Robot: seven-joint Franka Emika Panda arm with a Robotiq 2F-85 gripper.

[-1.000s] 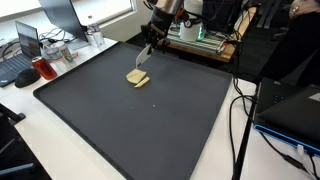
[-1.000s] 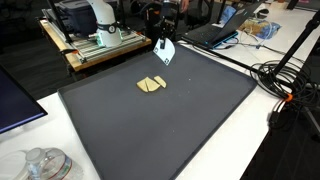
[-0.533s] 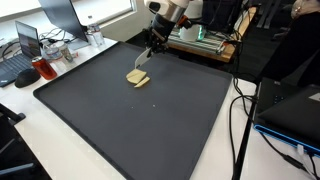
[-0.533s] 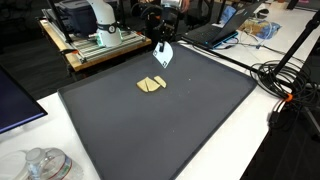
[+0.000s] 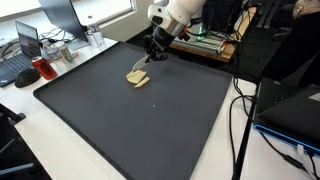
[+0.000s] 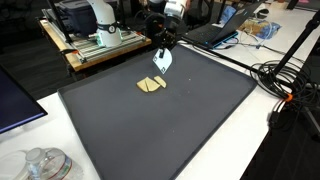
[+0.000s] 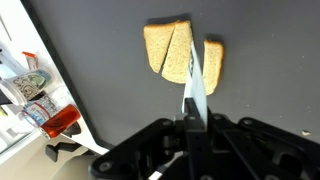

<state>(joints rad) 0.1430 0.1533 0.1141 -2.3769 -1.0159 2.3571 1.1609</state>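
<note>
Gripper point(image 7: 190, 120) pinched shut on thin white blade point(image 7: 196, 85), above tan slices point(image 7: 170, 52) toward far edge of mat point(image 5: 150, 130).
Risk: blade could twist in the pinch or shove slices sideways.

The arm point(image 5: 180, 12) leans in from above, its white wrist links bent over so that the dark pincer point(image 5: 154, 47) points down at a slant, off vertical in both exterior views. The pincer hangs low, with the wrist tipped forward over it. In the wrist view its two black fingers point(image 7: 170, 130) meet at the middle, jaws pressed together on a thin white blade point(image 7: 195, 85) that sticks out past the tips.
</note>
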